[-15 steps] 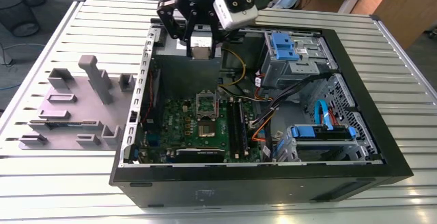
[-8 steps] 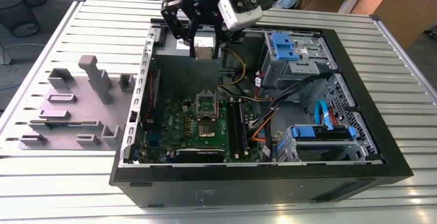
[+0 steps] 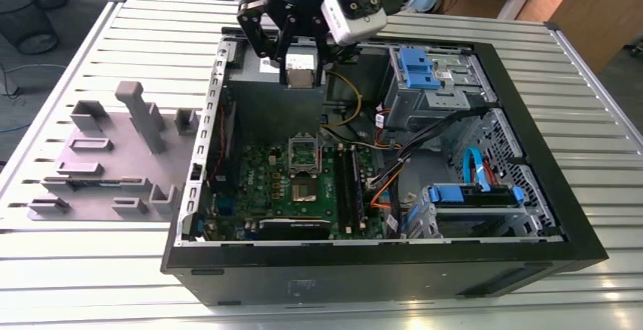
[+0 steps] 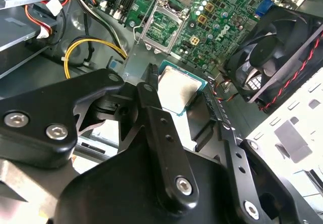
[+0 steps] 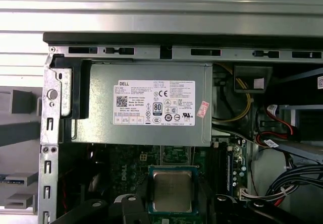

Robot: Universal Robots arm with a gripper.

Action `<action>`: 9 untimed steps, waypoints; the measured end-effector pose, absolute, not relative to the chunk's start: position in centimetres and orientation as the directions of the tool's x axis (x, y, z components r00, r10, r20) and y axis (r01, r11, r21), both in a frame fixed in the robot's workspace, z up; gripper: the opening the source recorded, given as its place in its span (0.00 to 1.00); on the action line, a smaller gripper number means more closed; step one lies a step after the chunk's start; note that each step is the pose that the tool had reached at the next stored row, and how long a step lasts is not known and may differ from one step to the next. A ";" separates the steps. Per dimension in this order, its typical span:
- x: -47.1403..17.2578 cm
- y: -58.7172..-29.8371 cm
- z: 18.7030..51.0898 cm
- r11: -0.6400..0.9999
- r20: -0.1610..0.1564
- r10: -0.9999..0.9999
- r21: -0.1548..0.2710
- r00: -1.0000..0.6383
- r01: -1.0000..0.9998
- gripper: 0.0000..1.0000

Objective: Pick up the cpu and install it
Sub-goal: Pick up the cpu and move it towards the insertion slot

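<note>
On the slatted metal table (image 3: 150, 29), inside the open PC case (image 3: 382, 270), the cpu (image 5: 172, 189) is seen pinched flat between the jaws of the gripper (image 3: 298, 65), one finger pressed against each edge, held aloft near the power supply (image 5: 146, 103), with the motherboard socket (image 4: 163, 26) spotted farther off.

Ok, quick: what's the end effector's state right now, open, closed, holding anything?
The end effector: closed on the small flat square silver-grey metal-topped cpu, held over the open black PC case.
</note>
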State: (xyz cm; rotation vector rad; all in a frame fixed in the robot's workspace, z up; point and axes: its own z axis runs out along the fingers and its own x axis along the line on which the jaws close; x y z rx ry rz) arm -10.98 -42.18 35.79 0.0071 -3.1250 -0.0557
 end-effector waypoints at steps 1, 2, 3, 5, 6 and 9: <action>-11.0 -42.2 35.8 0.999 0.016 -0.005 0.036 -1.000 -0.005 0.47; -11.0 -42.3 35.8 0.999 0.016 -0.005 0.036 -1.000 -0.004 0.47; -11.0 -42.4 35.8 0.999 0.016 -0.005 0.036 -1.000 -0.004 0.47; -11.0 -42.6 35.8 0.999 0.016 -0.005 0.036 -1.000 -0.004 0.47; -11.0 -42.7 35.8 0.999 0.016 -0.005 0.036 -1.000 -0.004 0.47; -11.0 -43.2 35.8 0.999 0.016 -0.005 0.036 -1.000 -0.004 0.47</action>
